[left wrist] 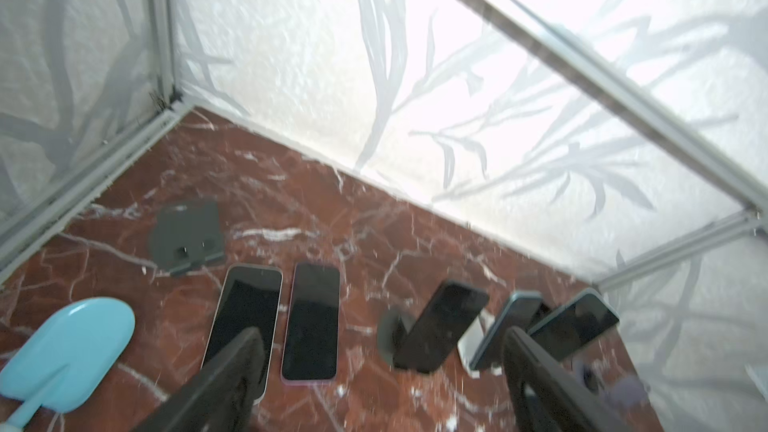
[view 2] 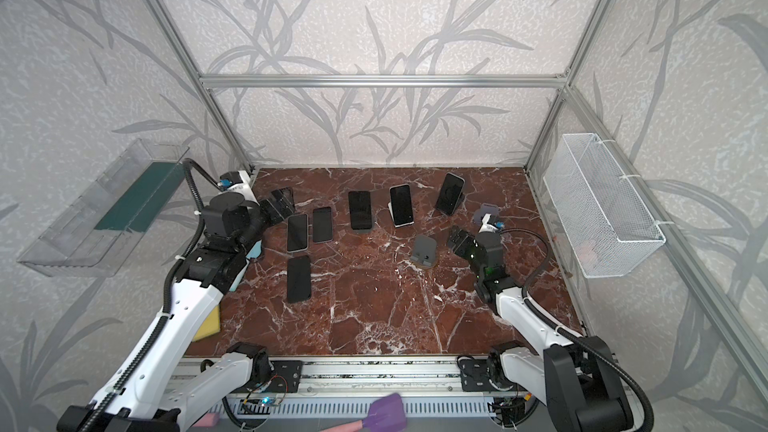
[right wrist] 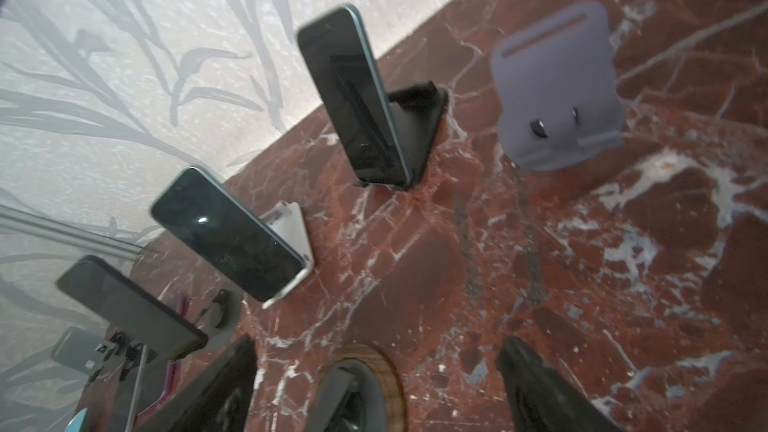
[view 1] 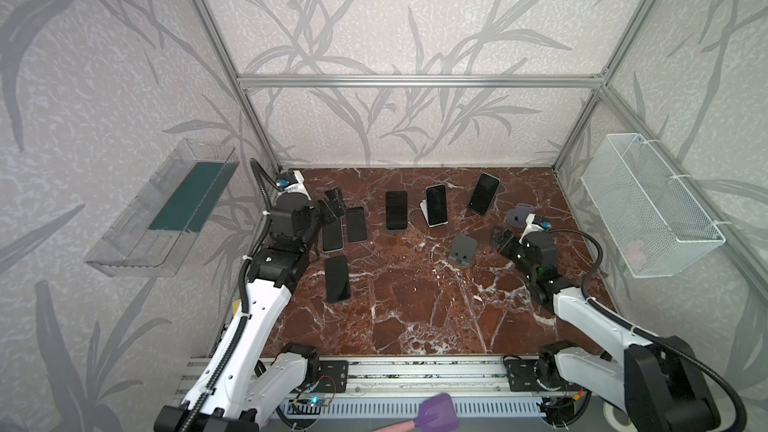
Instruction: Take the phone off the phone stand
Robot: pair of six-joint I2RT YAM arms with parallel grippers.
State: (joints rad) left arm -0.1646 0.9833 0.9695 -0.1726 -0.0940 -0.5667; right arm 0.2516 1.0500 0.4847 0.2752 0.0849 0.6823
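Three phones lean on stands in a row near the back wall: the left phone on a dark stand, the middle phone on a white stand, and the right phone on a black stand. Each one is tilted backward with its lower edge caught by the lip of its stand, so I judge it must be lifted upward and forward, not pushed sideways. The flat phones lie on the surface at the left, and two stands are empty, the grey stand and the purple stand. The left gripper hovers over the flat phones; its fingers are spread wide with nothing between them. The right gripper hangs just beside the grey stand, and its fingers are also wide apart and hold nothing. The gaps between the three standing phones are narrow, and the purple stand is near the right phone, so an approach from above seems safest. The middle of the front half of the surface is bare and gives good room for laying a phone down.
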